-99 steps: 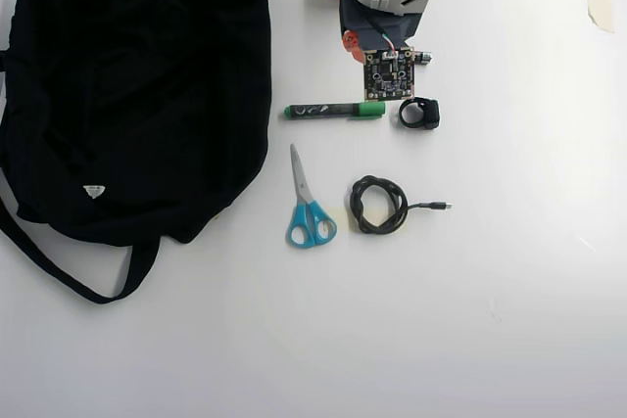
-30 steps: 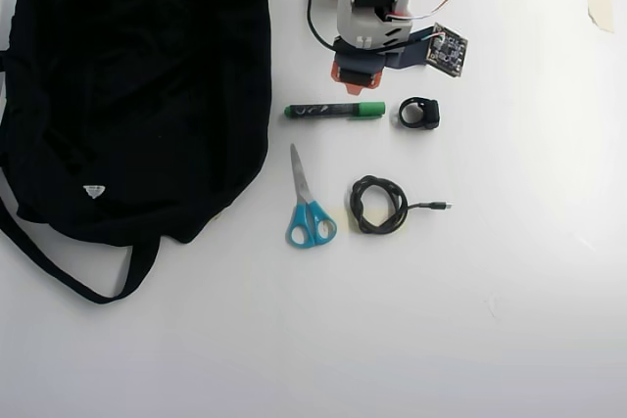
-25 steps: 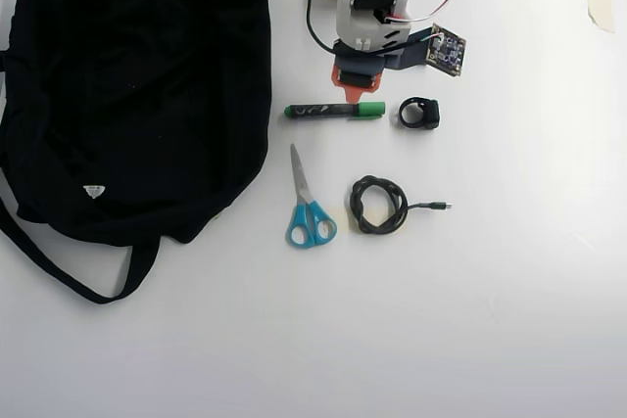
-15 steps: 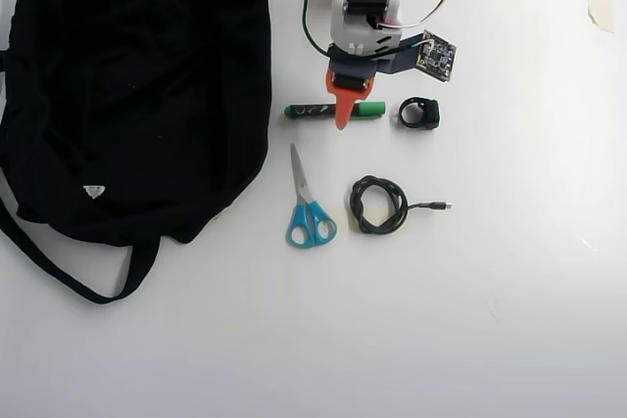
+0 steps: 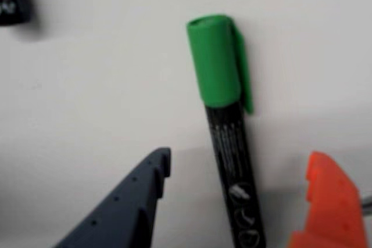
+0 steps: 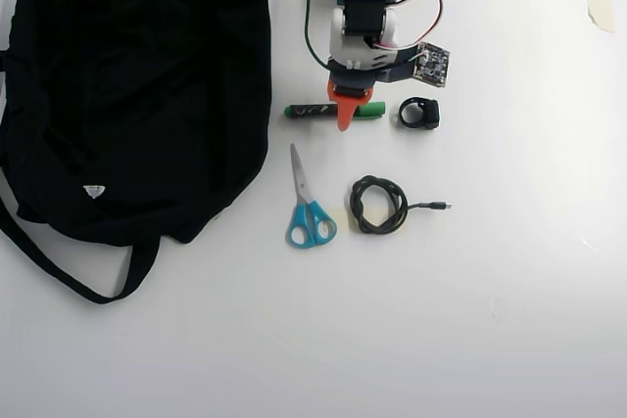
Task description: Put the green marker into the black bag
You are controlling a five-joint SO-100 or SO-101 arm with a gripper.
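Green marker [image 6: 315, 111] flat on the white counter [image 6: 509, 291], just right of the black bag [image 6: 127, 85] in the overhead view. Straddled by wide-open jaws, dark one and orange one either side of barrel, untouching. Scissors [image 6: 309, 205] below, near.

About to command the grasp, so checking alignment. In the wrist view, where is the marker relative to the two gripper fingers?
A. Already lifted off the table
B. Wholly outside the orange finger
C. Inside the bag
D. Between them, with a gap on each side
D: in the wrist view the green marker lies on the table between the dark finger and the orange finger, touching neither, so the gripper is open around it.
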